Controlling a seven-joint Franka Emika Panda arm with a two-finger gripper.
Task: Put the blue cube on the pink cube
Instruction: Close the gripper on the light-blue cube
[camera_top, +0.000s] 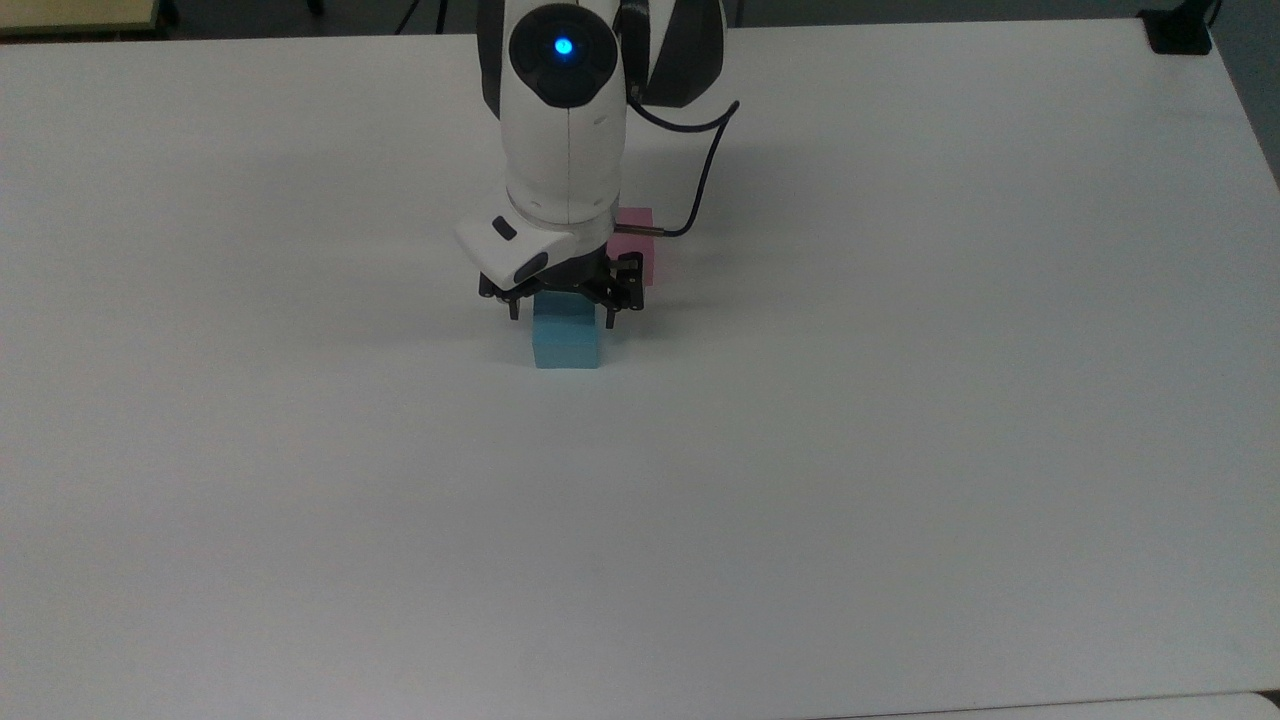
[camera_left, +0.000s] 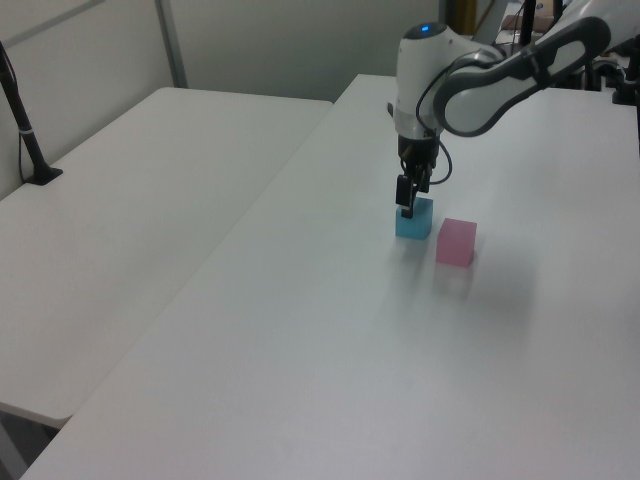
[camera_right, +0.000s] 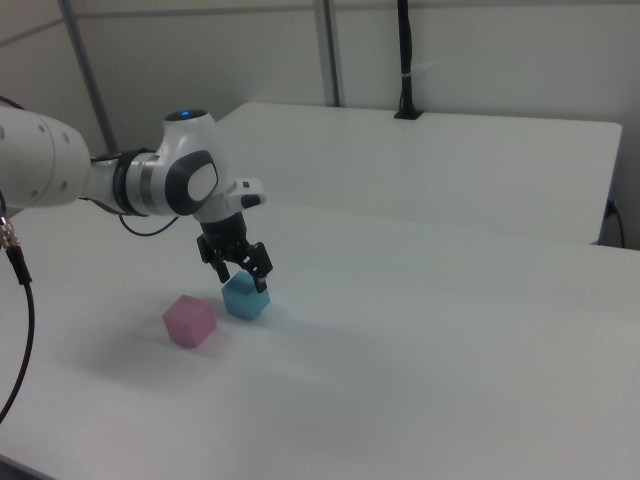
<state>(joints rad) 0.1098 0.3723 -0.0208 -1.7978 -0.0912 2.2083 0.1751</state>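
The blue cube (camera_top: 566, 345) (camera_left: 414, 222) (camera_right: 246, 298) rests on the white table (camera_top: 900, 400). My gripper (camera_top: 562, 314) (camera_left: 407, 208) (camera_right: 245, 282) hangs right over it, open, one finger on each side of the cube's top. Whether the fingers touch the cube I cannot tell. The pink cube (camera_top: 645, 258) (camera_left: 456, 242) (camera_right: 189, 320) sits on the table just beside the blue one, farther back and to the right in the top view. The arm partly covers it there.
A black cable (camera_top: 705, 190) loops from the wrist above the pink cube. A black mount (camera_top: 1180, 30) stands at the table's far right corner in the top view. A second white table (camera_left: 130, 200) with a black post (camera_left: 25, 125) lies on the left view's left.
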